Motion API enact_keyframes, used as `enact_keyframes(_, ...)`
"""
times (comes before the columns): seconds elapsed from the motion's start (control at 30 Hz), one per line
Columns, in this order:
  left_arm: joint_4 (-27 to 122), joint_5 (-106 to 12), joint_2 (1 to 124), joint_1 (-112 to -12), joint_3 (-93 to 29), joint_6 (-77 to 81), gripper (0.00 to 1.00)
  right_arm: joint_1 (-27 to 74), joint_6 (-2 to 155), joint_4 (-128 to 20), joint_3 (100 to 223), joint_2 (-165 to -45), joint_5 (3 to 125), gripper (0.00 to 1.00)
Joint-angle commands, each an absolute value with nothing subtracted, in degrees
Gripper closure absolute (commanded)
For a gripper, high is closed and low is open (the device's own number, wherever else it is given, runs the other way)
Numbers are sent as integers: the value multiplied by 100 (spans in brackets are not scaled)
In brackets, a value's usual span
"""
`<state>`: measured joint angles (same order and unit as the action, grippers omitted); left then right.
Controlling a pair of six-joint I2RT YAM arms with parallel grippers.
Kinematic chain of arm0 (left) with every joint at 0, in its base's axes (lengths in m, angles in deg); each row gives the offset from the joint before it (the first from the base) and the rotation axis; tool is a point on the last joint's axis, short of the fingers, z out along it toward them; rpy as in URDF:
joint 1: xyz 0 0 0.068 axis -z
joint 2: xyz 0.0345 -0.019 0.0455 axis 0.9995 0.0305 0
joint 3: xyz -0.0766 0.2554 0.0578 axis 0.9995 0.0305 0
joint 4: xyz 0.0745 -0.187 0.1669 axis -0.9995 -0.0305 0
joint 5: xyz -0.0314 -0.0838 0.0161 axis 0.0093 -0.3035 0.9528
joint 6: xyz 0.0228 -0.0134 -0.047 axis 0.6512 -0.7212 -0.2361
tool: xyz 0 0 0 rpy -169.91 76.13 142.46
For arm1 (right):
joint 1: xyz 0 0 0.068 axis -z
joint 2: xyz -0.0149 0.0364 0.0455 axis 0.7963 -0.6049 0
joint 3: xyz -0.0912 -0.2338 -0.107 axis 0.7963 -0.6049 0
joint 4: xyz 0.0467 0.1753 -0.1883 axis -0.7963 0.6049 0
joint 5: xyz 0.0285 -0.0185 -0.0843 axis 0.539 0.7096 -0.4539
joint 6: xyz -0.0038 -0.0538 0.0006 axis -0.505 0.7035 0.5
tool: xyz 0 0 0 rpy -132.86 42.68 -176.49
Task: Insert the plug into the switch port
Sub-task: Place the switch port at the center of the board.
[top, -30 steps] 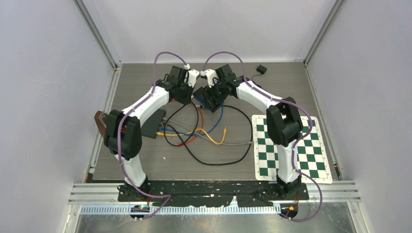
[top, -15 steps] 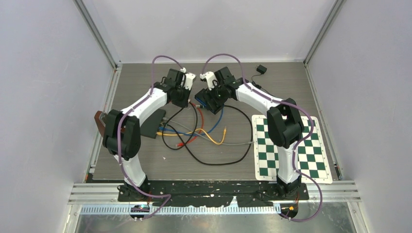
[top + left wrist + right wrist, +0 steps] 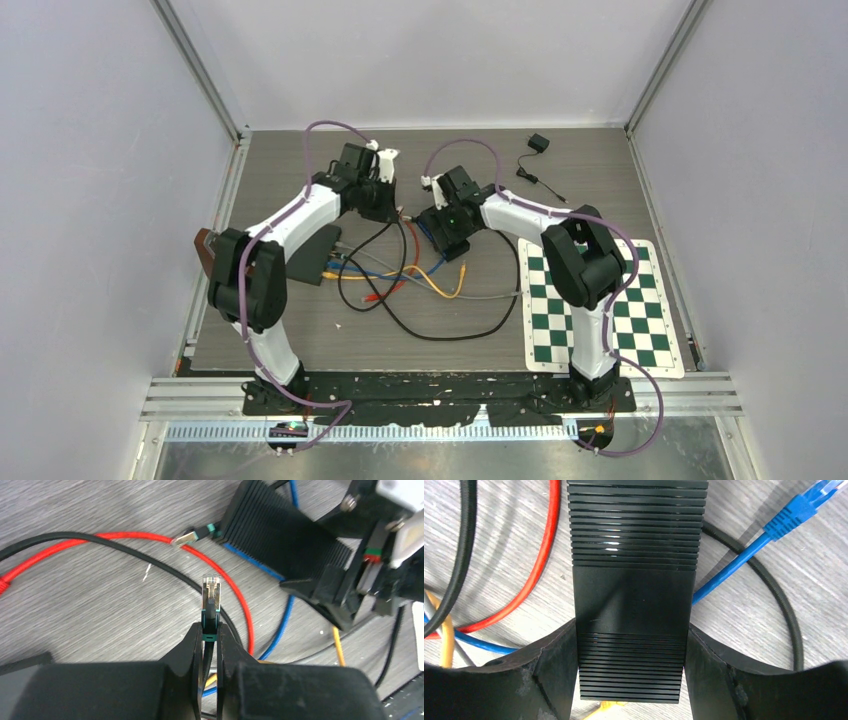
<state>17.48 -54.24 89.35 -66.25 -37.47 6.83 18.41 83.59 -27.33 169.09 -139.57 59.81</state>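
My left gripper (image 3: 211, 630) is shut on the teal-and-black boot of a clear plug (image 3: 211, 596), which sticks out past the fingertips above the table. Up and to the right lies the black ribbed switch (image 3: 280, 540); its ports do not show. My right gripper (image 3: 631, 675) is shut on the switch (image 3: 634, 590), one finger against each side. In the top view the left gripper (image 3: 388, 205) and the right gripper (image 3: 445, 228) face each other at the table's far middle, a short gap between them.
A second teal-booted plug (image 3: 192, 534) lies by the switch's end. Red (image 3: 100, 539), black (image 3: 165, 567), blue (image 3: 734, 567) and yellow cables tangle mid-table (image 3: 400, 275). A checkerboard (image 3: 600, 310) lies at right, a small black adapter (image 3: 538, 143) far right, a black plate (image 3: 315, 255) at left.
The right gripper has carried the switch nearer and lower, toward the cables. The left gripper has drawn a little nearer with the plug. The gap between them has widened.
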Motion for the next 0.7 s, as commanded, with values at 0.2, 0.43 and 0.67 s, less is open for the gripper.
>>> enact_keyframes(0.2, 2441, -6445, 9279, -6539, -3819, 121, 100, 1946, 7952, -3159, 16410, -13041, 6758, 30)
enact_keyframes(0.43, 2481, -6398, 9337, -6478, -3553, 291, 100, 2312, 8040, -3222, 16194, -12990, 7476, 29)
enact_keyframes(0.67, 2761, -5868, 9183, -6053, -3199, 728, 100, 2299, 8706, -3125, 15983, -12964, 6764, 39)
